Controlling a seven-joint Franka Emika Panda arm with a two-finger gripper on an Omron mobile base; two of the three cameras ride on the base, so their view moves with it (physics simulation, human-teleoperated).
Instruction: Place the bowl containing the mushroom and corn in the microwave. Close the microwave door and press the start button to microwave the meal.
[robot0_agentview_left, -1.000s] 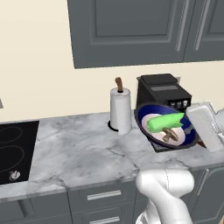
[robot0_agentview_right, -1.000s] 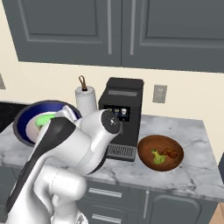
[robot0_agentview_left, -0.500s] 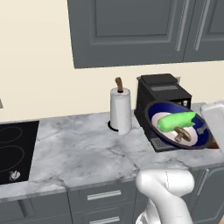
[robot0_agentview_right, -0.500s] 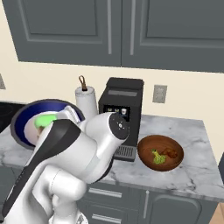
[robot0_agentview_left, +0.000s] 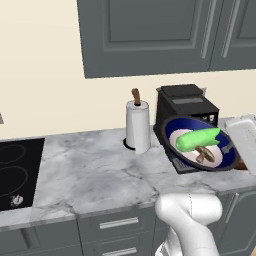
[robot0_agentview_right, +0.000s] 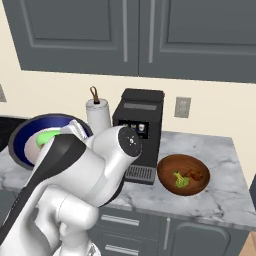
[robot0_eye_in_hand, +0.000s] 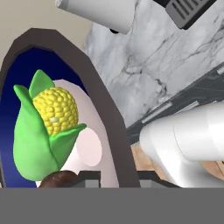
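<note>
The marble tabletop (robot0_agentview_left: 90, 175) runs under grey wall cupboards (robot0_agentview_left: 145, 35), and above it the white arm (robot0_agentview_right: 85, 170) carries the bowl (robot0_agentview_left: 200, 145) in the air, tilted, in front of the black coffee machine (robot0_agentview_left: 185, 107) and clear of the stone. The bowl is held at its rim: in the hand view the jaws stand narrow with the dark rim (robot0_eye_in_hand: 111, 131) between them, so they look to be pinching the bowl's edge, though the tips themselves are mostly hidden. A bowl like this is probably stiff, glazed and somewhat slippery, so a rim pinch gives little margin; it should be kept close to level, since the corn (robot0_agentview_left: 197, 138) and the mushroom (robot0_agentview_left: 204, 153) lie loose inside and could roll or slide out over the low side. The corn is the bulkier piece, resting across the white centre, with the small mushroom just beside it toward the lower rim. Around the carry path stand the coffee machine right behind the bowl, the paper-towel roll (robot0_agentview_left: 137, 125) near its left, and a wooden bowl (robot0_agentview_right: 183, 174) with some food on the far side of the machine; the black hob (robot0_agentview_left: 15, 175) lies well apart. The coffee machine is the likeliest thing to be clipped in swinging.
</note>
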